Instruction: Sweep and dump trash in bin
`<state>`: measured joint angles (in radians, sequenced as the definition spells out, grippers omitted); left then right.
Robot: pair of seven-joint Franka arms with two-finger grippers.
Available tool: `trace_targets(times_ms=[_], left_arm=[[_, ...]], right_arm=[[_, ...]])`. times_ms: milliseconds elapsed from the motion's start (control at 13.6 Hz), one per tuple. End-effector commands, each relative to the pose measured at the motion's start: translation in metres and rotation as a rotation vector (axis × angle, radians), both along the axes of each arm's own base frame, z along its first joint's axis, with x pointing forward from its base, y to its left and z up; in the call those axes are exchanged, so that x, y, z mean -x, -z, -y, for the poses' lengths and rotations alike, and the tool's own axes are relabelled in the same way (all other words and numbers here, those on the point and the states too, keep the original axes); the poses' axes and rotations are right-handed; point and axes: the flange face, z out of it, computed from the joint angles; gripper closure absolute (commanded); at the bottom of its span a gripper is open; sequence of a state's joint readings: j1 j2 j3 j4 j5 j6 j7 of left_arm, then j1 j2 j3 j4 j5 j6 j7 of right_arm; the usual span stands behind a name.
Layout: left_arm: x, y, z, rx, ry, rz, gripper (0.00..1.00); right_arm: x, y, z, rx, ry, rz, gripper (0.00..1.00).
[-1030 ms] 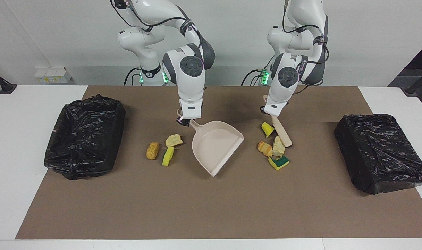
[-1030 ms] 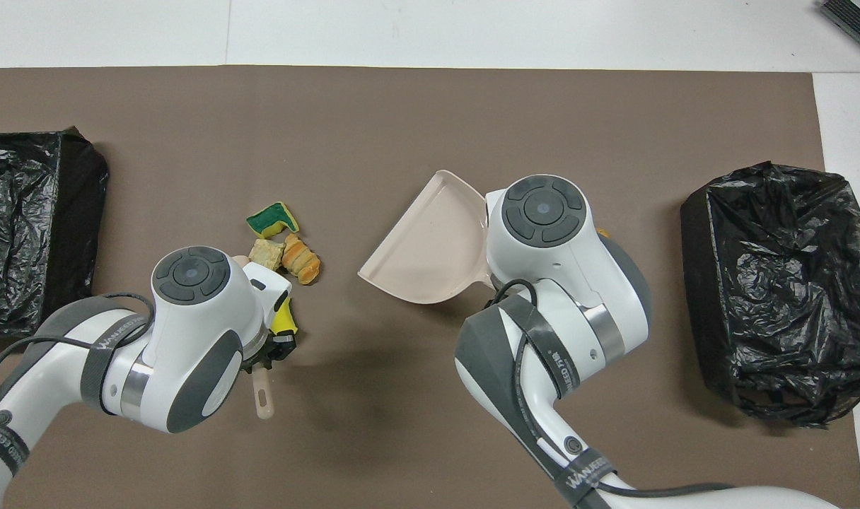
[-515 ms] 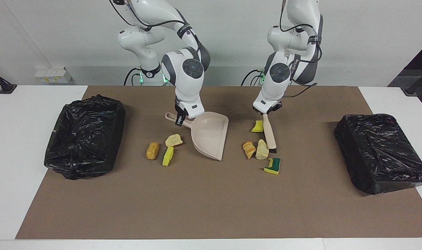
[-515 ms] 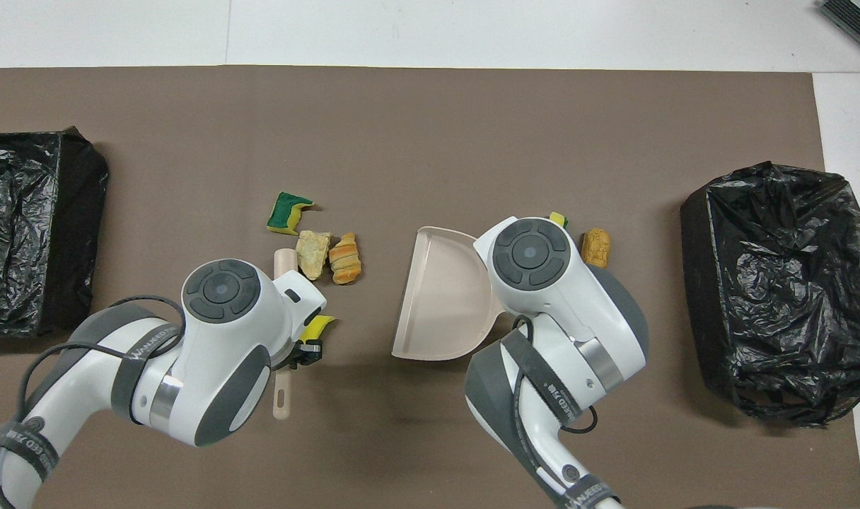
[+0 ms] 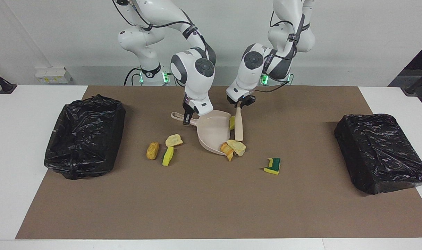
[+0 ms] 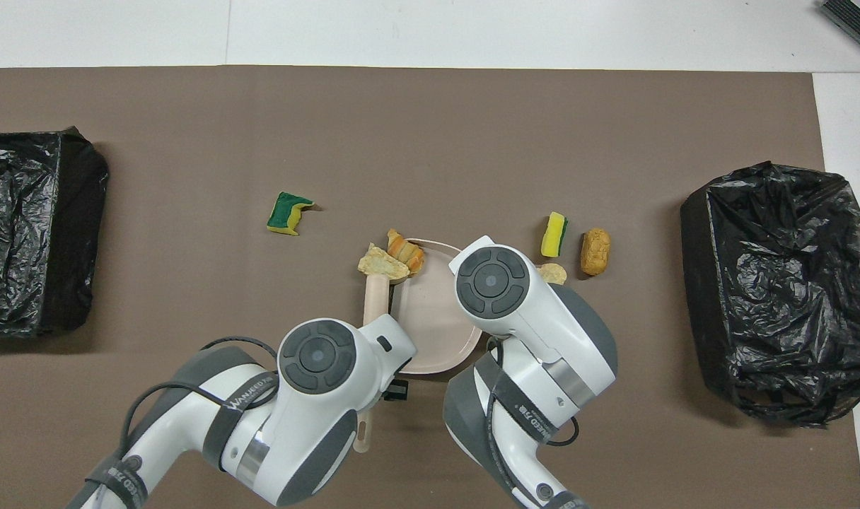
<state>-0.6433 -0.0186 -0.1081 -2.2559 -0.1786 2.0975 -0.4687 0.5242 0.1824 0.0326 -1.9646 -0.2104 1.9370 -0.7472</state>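
Trash lies in three places on the brown surface (image 5: 211, 208). Two tan lumps (image 5: 234, 148) sit at the open lip of the dustpan (image 5: 214, 133), touching its edge but not clearly inside. A yellow scrap (image 5: 232, 122) stands against the brush (image 5: 238, 127), at the pan's open lip. A green-and-yellow sponge (image 5: 272, 166) lies alone, toward the left arm's end of the surface and farther from the robots than the pan. Three more pieces, a tan lump (image 5: 152, 150), a pale lump (image 5: 174, 140) and a yellow strip (image 5: 168, 156), sit together on the pan's other flank, toward the right arm's end.

The left gripper (image 5: 240, 103) is clenched on the upper end of the brush, which reaches down to the surface with its far end beside the two lumps. The right gripper (image 5: 188, 118) grasps the pan's handle (image 5: 179, 117), tilting the pan so its lip meets the surface.

The scraps look light, soft and springy, so they will likely roll or bounce off a quick stroke rather than slide. Pinching them would work poorly; pushing low with the brush toward the pan's lip seems the better hold on them. The pan is stiff plastic and best carried by its handle, kept level once loaded. A black-lined bin (image 5: 84, 135) waits at the right arm's end, another (image 5: 382, 152) at the left arm's.
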Motion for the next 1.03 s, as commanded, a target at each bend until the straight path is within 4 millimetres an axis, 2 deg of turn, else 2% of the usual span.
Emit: trace_targets(times_ms=[0,147,294,368,515,662,809,956], left_arm=[[0.014,-0.025,0.025,0.015,0.038,-0.013,1.00],[-0.003,-0.052,0.022,0.017,0.034,-0.011,1.00],[-0.036,-0.061,-0.005,-0.017,0.013,0.040,1.00],[-0.059,-0.068,-0.017,-0.025,0.013,0.075,1.00],[-0.091,-0.066,-0.041,-0.026,0.019,0.085,1.00],[-0.108,-0.065,-0.065,-0.042,0.015,0.096,1.00],[-0.133,-0.060,-0.101,-0.068,0.053,0.120,1.00],[-0.173,-0.061,-0.144,-0.079,0.148,0.142,1.00]], right_arm=[[0.001,0.007,-0.006,-0.004,-0.019,0.017,1.00],[0.000,0.007,-0.005,-0.002,-0.023,0.013,1.00],[0.000,0.007,-0.003,0.003,-0.026,0.008,1.00],[0.000,0.007,-0.003,0.012,-0.032,0.010,1.00],[0.000,0.006,-0.003,0.015,-0.036,0.014,1.00],[0.000,0.006,-0.003,0.014,-0.034,0.014,1.00],[0.000,0.005,-0.003,0.015,-0.034,0.016,1.00],[0.000,0.005,-0.004,0.014,-0.032,0.016,1.00]])
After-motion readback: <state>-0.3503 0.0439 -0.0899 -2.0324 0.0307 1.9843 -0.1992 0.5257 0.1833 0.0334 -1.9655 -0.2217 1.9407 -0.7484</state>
